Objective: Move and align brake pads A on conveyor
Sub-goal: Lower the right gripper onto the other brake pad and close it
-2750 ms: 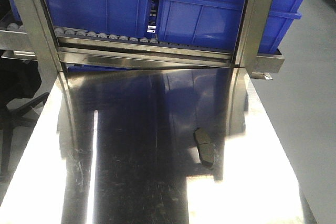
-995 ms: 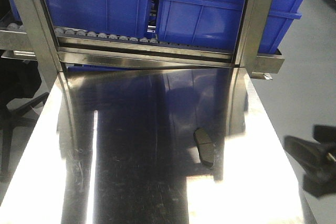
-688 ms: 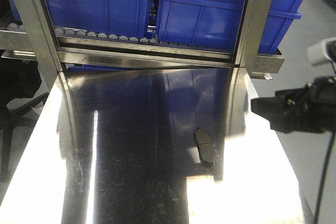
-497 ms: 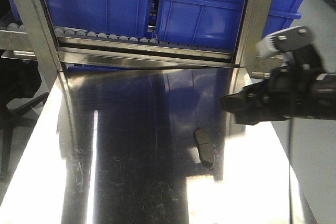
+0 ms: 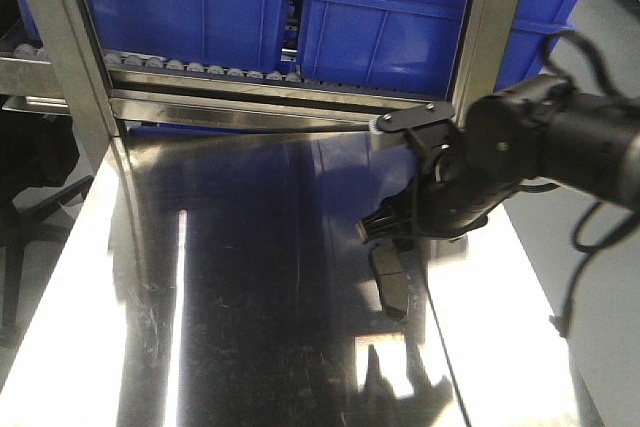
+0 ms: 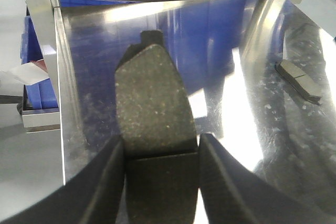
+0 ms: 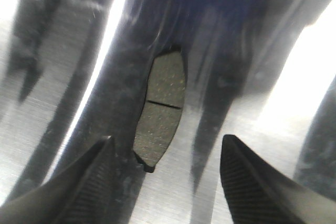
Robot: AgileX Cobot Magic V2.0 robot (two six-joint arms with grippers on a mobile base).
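Pad (image 7: 160,103) looks stiff, dense, gritty; grip its long edges. Right claw (image 7: 167,145) spread above; left claw (image 6: 160,145) pinches second pad (image 6: 152,103).

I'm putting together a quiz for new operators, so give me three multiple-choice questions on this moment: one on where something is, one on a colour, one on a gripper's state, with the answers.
1. Where does the loose brake pad lie?
A. on the steel table
B. in a bin
C. on the floor

2. What colour are the bins on the roller rack?
A. red
B. blue
C. green

3. What is the left gripper doing?
A. hanging open, empty
B. clamping a second brake pad
C. gripping a bin rim

Answers: 1 A, it rests flat on the shiny steel below the open right gripper. 2 B, both bin walls are blue. 3 B, its fingers press that pad's two sides.
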